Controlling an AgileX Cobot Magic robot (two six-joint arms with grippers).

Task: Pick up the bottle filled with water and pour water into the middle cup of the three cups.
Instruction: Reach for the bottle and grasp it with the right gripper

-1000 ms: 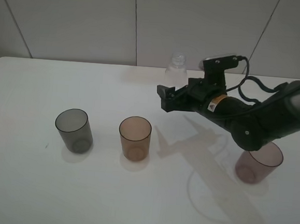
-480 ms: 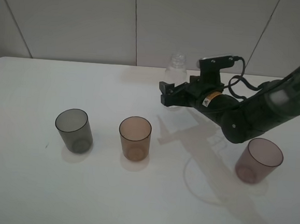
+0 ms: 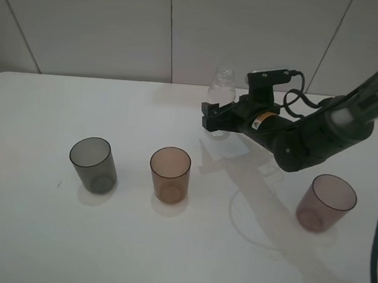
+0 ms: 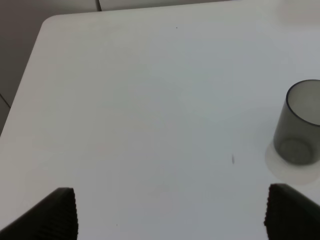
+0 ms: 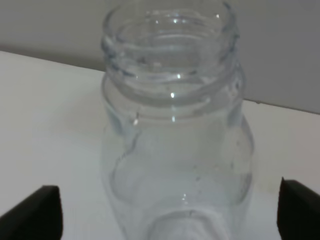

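Note:
The clear capless bottle (image 3: 222, 86) stands upright at the back of the table, and water shows faintly in its lower part (image 5: 200, 192). My right gripper (image 3: 212, 117) is open, its fingers on either side of the bottle's body, which fills the right wrist view (image 5: 175, 145); I cannot tell whether they touch it. The amber-brown middle cup (image 3: 170, 175) stands between the smoky grey cup (image 3: 93, 165) and the mauve-purple cup (image 3: 327, 203). My left gripper (image 4: 172, 220) is open and empty above bare table, with the grey cup (image 4: 300, 130) off to one side.
The white table (image 3: 31, 234) ends at a panelled wall just behind the bottle. The right arm (image 3: 307, 134) stretches from the right side over the table, above the mauve cup. The table's corner (image 4: 47, 22) shows in the left wrist view.
My right gripper has moved a little closer to the bottle and now brackets it. The arm no longer covers the mauve cup. The cups and the bottle have not moved.

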